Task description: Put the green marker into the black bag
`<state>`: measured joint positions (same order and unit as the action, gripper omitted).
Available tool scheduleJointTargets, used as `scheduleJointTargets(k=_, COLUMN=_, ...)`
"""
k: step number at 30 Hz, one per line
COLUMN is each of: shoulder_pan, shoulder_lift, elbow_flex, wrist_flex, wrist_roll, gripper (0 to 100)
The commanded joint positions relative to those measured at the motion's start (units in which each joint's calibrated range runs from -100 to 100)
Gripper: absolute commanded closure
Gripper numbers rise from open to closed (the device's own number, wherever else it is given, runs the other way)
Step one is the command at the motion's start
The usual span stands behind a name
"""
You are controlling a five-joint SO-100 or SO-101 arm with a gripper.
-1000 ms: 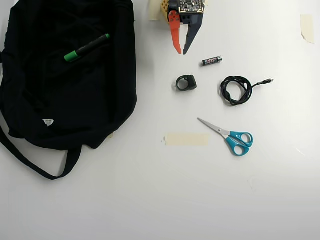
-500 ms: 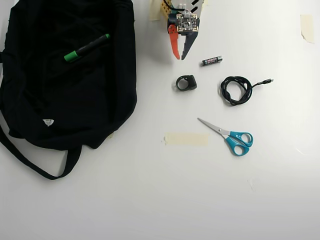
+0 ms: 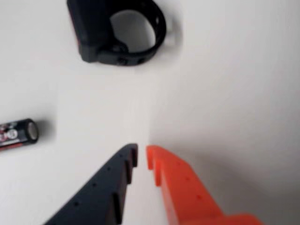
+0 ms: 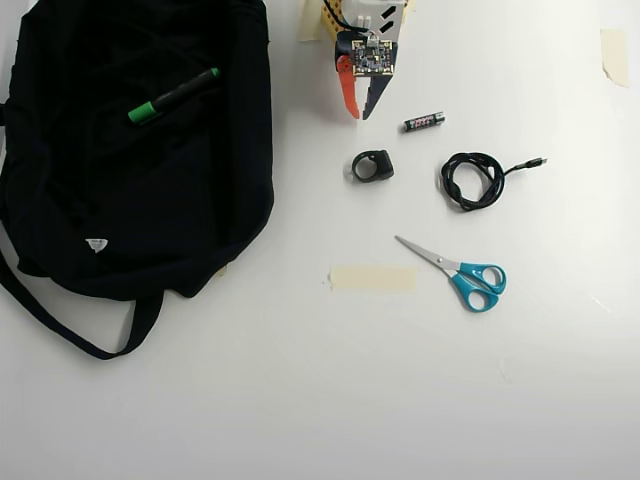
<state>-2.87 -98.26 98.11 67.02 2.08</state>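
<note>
Green marker [image 4: 173,96] lies on the black bag [image 4: 140,200], seen only from overhead; the wrist view shows the tool [image 3: 142,156] clenched, empty, near a battery [image 3: 18,133].

Pincer [image 4: 358,116] [image 3: 142,152] nearly closed and empty, tips just apart.

The white tabletop [image 4: 300,400] is evenly and brightly lit in the overhead view, with only faint, soft shadows. The wrist view is blurred throughout, the black plastic ring clip [image 3: 119,33] included.
</note>
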Motion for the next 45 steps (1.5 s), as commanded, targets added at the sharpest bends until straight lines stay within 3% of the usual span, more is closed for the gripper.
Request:
scheduleJointTargets(k=1, shoulder_pan=-0.3, shoulder_lift=-0.4, elbow_flex=1.2, wrist_flex=5.0, wrist_roll=0.3, gripper=98)
scheduleJointTargets(k=45, shoulder_pan=0.3, shoulder_lift=-0.4, elbow_flex=1.2, wrist_flex=5.1, wrist_roll=0.2, gripper=98)
